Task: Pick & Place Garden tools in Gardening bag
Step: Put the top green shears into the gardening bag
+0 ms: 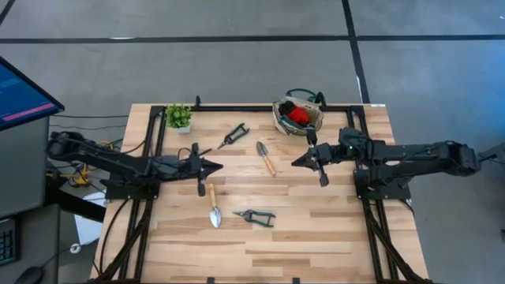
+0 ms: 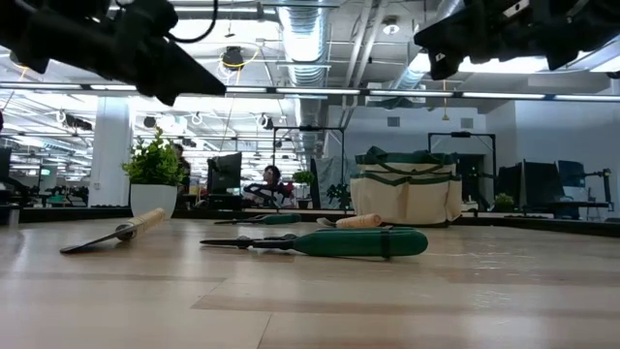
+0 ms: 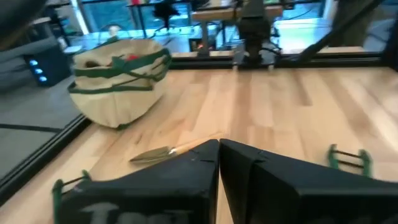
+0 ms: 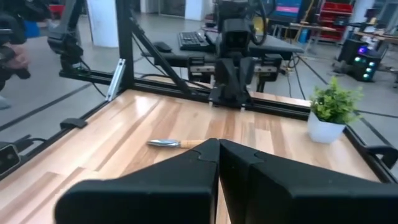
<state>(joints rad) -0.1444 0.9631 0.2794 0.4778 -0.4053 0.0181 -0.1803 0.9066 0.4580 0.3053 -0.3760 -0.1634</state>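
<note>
Four garden tools lie loose on the table (image 1: 331, 237). The left gripper (image 1: 215, 166), fingers pressed together and holding nothing, hovers above a wooden-handled trowel (image 1: 213, 207). Green-handled shears (image 1: 233, 135), a second trowel (image 1: 266, 158) and green-handled pruners (image 1: 255, 216) sit mid-table. The right gripper (image 1: 300, 162) is likewise closed and empty, just before the gardening bag (image 1: 297, 116), with a red bundle (image 1: 298, 117) inside.

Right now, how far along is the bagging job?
Done: one red-and-black bundle sits inside the gardening bag. In hand: nothing; the left gripper and right gripper are both shut and empty above the table's middle. Left: four tools on the table, the trowel near the left gripper, the centre trowel, the pruners at the front, and the shears near the potted plant.
</note>
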